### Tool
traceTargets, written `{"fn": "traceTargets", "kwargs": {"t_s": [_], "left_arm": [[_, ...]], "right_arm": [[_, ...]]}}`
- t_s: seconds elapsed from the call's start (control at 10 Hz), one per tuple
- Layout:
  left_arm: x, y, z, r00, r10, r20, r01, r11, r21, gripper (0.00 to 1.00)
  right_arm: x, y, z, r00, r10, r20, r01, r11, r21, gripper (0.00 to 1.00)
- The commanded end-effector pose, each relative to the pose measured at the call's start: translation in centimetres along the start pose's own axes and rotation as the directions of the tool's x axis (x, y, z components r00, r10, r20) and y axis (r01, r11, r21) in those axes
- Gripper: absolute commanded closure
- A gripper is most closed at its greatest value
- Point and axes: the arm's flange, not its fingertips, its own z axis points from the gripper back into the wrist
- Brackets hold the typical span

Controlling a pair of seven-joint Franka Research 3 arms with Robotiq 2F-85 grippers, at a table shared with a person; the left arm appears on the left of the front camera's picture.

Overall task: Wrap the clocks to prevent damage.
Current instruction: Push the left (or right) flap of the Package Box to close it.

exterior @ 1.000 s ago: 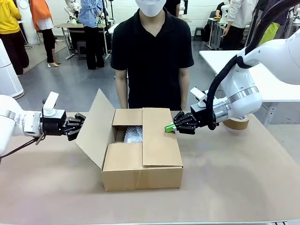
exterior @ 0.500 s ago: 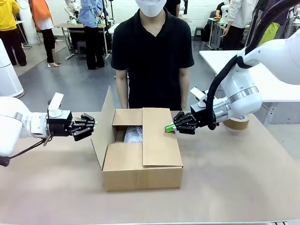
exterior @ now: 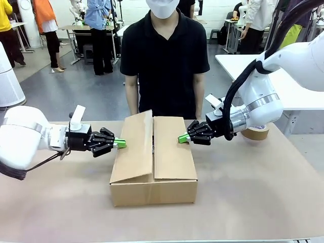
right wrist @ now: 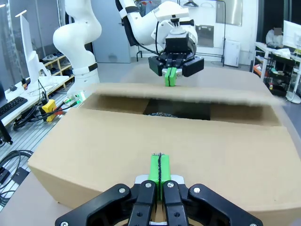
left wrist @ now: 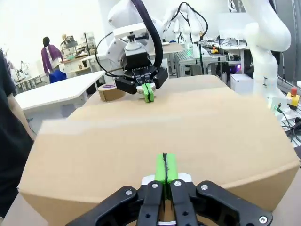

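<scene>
cardboard box (exterior: 152,190) in the middle of the table (exterior: 253,197), in front of the person (exterior: 164,61); right flap (exterior: 174,152) lies flat; left flap (exterior: 132,149) tilted inward; crinkly wrap (right wrist: 162,113) in the gap between them; left gripper (exterior: 120,143) jaws together, tips on left flap; right gripper (exterior: 182,137) jaws together, tips on right flap; tape roll (exterior: 256,133) behind the right arm
</scene>
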Motion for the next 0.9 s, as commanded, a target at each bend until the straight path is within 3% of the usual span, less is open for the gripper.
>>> {"fn": "traceTargets", "kwargs": {"t_s": [0.0, 0.2, 0.5, 0.6, 0.8], "left_arm": [[-1.9, 0.0, -1.5, 0.999, -0.035, -0.032, 0.036, 0.999, 0.027, 1.00], [-2.5, 0.3, -1.3, 0.994, -0.024, -0.109, 0.029, 0.999, 0.046, 1.00], [-1.3, -0.6, -1.3, 0.989, -0.014, -0.150, 0.019, 0.999, 0.035, 1.00], [-0.4, 0.3, -0.6, 0.999, 0.001, -0.032, -0.001, 1.000, 0.003, 1.00], [-0.4, 0.3, -0.6, 0.999, 0.001, -0.032, -0.001, 1.000, 0.003, 1.00]], "right_arm": [[-0.2, 0.0, -0.2, 1.000, -0.001, -0.006, 0.001, 1.000, 0.001, 0.99], [-0.2, 0.0, -0.2, 1.000, -0.001, -0.006, 0.001, 1.000, 0.001, 0.99], [-0.2, 0.0, -0.2, 1.000, -0.001, -0.006, 0.001, 1.000, 0.001, 0.99], [-0.2, 0.0, -0.2, 1.000, -0.001, -0.006, 0.001, 1.000, 0.001, 0.99], [-0.2, 0.0, -0.2, 1.000, -0.001, -0.006, 0.001, 1.000, 0.001, 0.99]]}}
